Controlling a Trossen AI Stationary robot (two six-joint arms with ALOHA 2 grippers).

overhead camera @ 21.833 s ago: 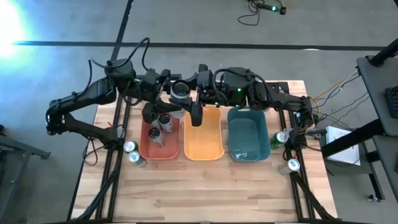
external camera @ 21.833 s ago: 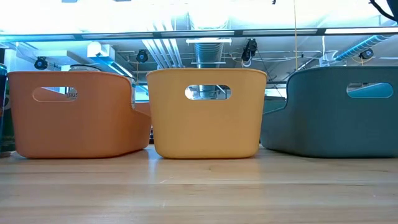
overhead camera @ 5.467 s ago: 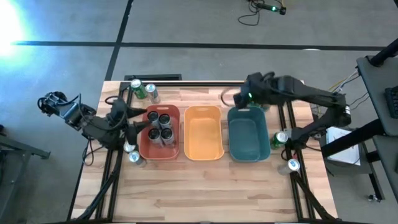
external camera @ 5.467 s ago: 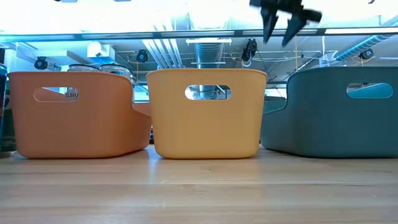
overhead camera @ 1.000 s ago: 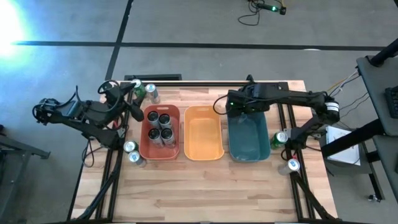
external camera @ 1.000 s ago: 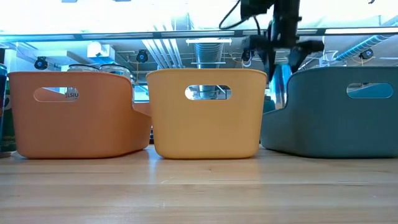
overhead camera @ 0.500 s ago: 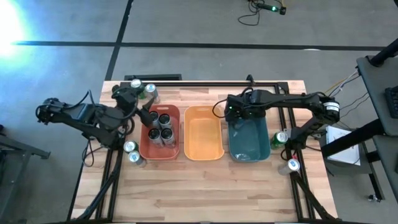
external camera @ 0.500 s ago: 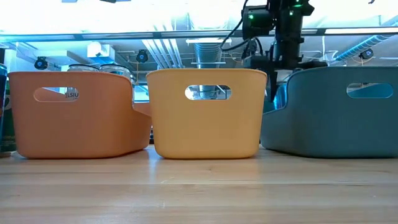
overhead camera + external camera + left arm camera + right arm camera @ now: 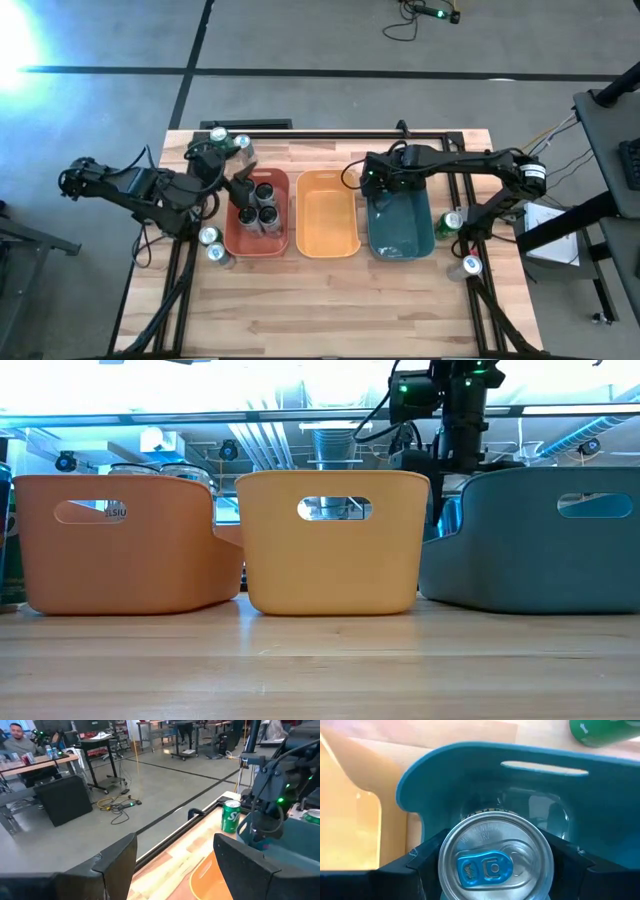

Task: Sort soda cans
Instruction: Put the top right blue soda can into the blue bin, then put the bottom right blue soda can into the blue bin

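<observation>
Surroundings: three bins in a row on the wooden table: red bin on the left, orange bin in the middle, teal bin on the right. In the low view the bin walls hide most of their contents.
Count, red bin: four dark soda cans, upright, packed together.
Count, orange bin: no cans visible.
Count, loose cans: two at the far-left corner, two by the left frame rail, two by the right rail.
Right gripper: over the teal bin's far-left corner, fingers clamped on a held can.
Held can: silver top, blue pull tab, upright inside the teal bin.
Left gripper: at the red bin's far-left corner, fingers spread, holding nothing.
</observation>
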